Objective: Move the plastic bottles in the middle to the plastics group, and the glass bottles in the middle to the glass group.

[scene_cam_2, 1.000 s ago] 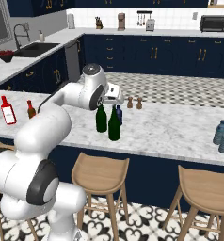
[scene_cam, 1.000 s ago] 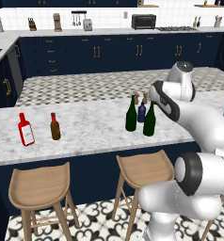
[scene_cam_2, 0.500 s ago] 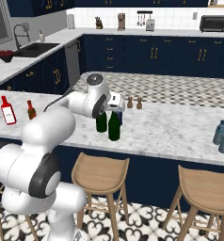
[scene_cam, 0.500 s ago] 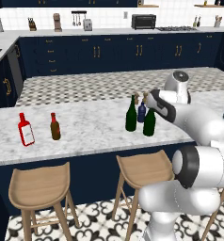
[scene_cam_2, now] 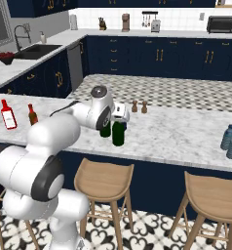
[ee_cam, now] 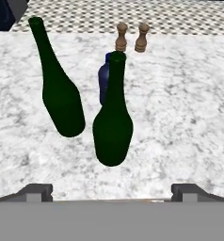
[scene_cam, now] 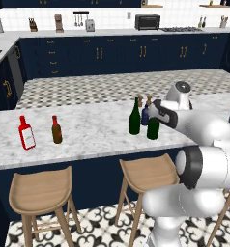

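Two tall dark green glass bottles [ee_cam: 62, 94] [ee_cam: 113, 127] stand in the middle of the marble island, with the small navy plastic bottle [ee_cam: 103, 77] just behind them. My gripper [ee_cam: 113, 193] is open, and the nearer green bottle stands centred ahead of its fingertips [ee_cam: 36, 192], untouched. From the left base view the gripper [scene_cam: 154, 111] hovers at neck height over the green bottles [scene_cam: 134, 118] [scene_cam: 153, 129] and the navy bottle [scene_cam: 145, 116]. The glass group, a red bottle [scene_cam: 26, 133] and a brown bottle [scene_cam: 56, 130], stands far left. The plastics group of pale blue bottles [scene_cam_2: 230, 140] stands far right.
Two small wooden shakers [ee_cam: 132, 37] stand behind the bottles. Wooden stools [scene_cam: 39, 190] [scene_cam: 148, 176] sit under the island's near edge [scene_cam: 88, 157]. Bare marble lies between the middle bottles and both groups.
The hand has come down and closer to the middle bottles, staying open. The bottles have not moved.
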